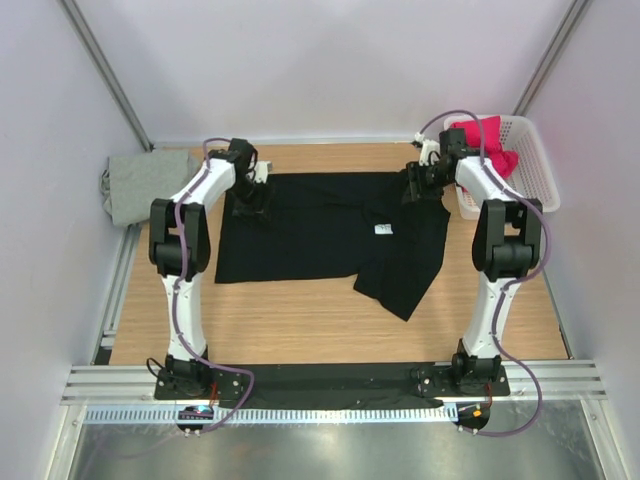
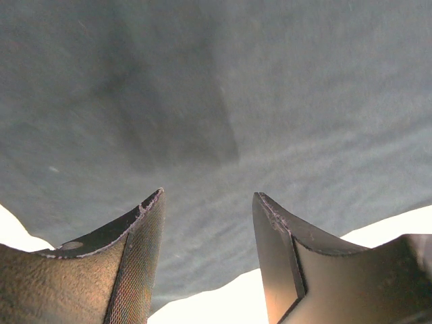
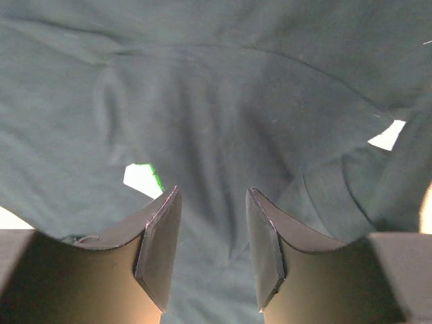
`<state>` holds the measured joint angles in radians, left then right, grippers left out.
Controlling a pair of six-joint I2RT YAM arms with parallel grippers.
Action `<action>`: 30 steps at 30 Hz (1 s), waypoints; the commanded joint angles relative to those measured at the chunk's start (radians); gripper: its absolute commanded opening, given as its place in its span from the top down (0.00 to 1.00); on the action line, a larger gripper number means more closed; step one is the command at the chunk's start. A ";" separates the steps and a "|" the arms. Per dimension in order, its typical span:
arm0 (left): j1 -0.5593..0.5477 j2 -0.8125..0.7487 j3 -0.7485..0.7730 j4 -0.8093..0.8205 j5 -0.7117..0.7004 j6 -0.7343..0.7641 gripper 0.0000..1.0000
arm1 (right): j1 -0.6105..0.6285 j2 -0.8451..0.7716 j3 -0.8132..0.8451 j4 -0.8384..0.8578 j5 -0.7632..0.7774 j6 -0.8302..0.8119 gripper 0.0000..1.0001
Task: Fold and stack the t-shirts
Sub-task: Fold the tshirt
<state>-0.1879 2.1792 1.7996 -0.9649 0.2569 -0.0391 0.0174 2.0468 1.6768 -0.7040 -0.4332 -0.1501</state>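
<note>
The large black t-shirt [image 1: 310,230] lies spread on the wooden table, its right part folded over and hanging down toward the front, a small white mark [image 1: 383,230] showing. My left gripper [image 1: 250,205] is open, low over the shirt's far left edge; black cloth [image 2: 216,121] fills the left wrist view. My right gripper [image 1: 415,190] is open over the shirt's far right corner; wrinkled black cloth [image 3: 216,135] lies between its fingers. The grey t-shirt [image 1: 145,185] lies folded at the far left. The magenta-red t-shirt [image 1: 487,140] sits in the basket.
A white plastic mesh basket [image 1: 530,170] stands at the far right behind my right arm. White walls enclose the table on three sides. A metal rail [image 1: 330,385] runs along the near edge by the arm bases.
</note>
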 commanded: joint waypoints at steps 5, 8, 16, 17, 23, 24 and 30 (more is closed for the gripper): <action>0.005 0.091 0.115 0.003 -0.093 0.034 0.44 | -0.002 0.128 0.112 0.028 0.001 0.026 0.51; 0.007 0.131 0.153 0.002 -0.114 0.034 0.44 | 0.000 0.154 0.133 0.031 0.004 0.026 0.51; 0.021 0.244 0.282 0.009 -0.191 0.028 0.44 | 0.012 0.196 0.147 0.035 0.048 0.023 0.51; 0.022 0.258 0.293 0.012 -0.197 0.030 0.44 | 0.013 0.202 0.152 0.035 0.074 0.023 0.51; 0.025 0.297 0.339 0.020 -0.222 0.034 0.43 | 0.013 0.266 0.201 0.035 0.119 -0.003 0.51; 0.025 0.300 0.343 0.022 -0.222 0.034 0.43 | 0.013 0.276 0.210 0.038 0.123 -0.006 0.51; 0.022 0.301 0.360 0.026 -0.220 0.034 0.43 | 0.022 0.334 0.291 0.046 0.149 -0.019 0.51</action>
<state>-0.1783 2.4344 2.1464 -0.9764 0.0620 -0.0181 0.0338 2.3329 1.9278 -0.6842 -0.3466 -0.1387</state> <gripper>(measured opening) 0.572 0.488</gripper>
